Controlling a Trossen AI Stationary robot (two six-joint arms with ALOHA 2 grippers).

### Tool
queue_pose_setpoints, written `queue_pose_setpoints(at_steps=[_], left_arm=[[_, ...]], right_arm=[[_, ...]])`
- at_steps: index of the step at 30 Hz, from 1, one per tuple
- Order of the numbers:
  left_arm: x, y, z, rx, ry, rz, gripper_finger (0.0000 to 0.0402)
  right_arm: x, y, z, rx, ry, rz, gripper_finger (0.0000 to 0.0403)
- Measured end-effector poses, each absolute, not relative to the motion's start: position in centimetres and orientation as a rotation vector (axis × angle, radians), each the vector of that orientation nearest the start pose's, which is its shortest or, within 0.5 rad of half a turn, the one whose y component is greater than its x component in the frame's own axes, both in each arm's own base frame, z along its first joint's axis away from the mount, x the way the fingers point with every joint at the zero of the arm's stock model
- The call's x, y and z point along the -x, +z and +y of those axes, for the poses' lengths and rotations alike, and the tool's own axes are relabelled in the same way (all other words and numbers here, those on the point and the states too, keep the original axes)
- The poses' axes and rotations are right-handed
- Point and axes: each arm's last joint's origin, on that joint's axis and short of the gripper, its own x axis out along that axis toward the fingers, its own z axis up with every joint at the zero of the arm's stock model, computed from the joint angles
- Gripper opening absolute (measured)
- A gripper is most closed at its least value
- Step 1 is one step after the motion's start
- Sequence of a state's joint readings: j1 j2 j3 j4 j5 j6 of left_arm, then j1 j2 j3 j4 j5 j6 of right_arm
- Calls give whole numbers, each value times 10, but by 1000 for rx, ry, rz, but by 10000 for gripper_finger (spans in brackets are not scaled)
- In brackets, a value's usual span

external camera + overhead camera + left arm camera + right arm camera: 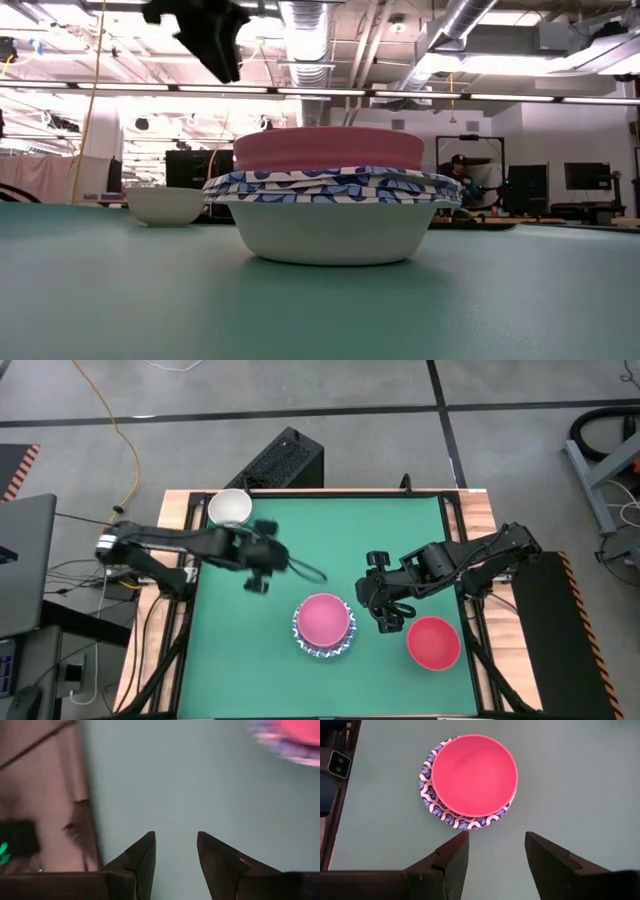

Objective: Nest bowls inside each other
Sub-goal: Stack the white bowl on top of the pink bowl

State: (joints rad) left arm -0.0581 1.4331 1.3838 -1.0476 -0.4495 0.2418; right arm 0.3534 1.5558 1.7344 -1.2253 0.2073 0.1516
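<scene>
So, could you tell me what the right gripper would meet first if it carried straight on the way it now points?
Most likely the pink bowl nested in the blue-rimmed stack. The right gripper stands open, empty, aimed at that stack, with only bare green table between. It seems to look down from above, so the table might come first.

- A robotics lab or workshop in an industrial hall.
- Bare ducts [310, 25] and pipes [470, 15] run under the ceiling with strip lights [300, 92].
- The floor [400, 430] is grey concrete, crossed by a yellow cable [125, 450].
- Monitors [587, 177] stand far off; a laptop [25, 560] sits beside the green counter [390, 530].
</scene>
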Motion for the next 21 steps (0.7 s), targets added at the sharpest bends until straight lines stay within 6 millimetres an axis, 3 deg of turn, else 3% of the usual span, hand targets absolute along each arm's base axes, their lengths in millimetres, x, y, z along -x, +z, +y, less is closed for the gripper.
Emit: queue_pose_setpoints(at_steps=[5, 12, 17, 21], left_arm=[[-239, 320, 43, -345, 497, 981, 135], [-209, 290, 100, -164, 761, 1073, 135], [-206, 271, 128, -79, 816, 1153, 135], [-204, 260, 144, 7, 736, 1194, 135]], right_arm=[[-277, 385, 92, 166, 48, 1043, 217], [-279, 384, 80, 186, 30, 1068, 217], [-281, 384, 69, 221, 26, 1078, 217], [-279, 387, 54, 245, 15, 1085, 217]])
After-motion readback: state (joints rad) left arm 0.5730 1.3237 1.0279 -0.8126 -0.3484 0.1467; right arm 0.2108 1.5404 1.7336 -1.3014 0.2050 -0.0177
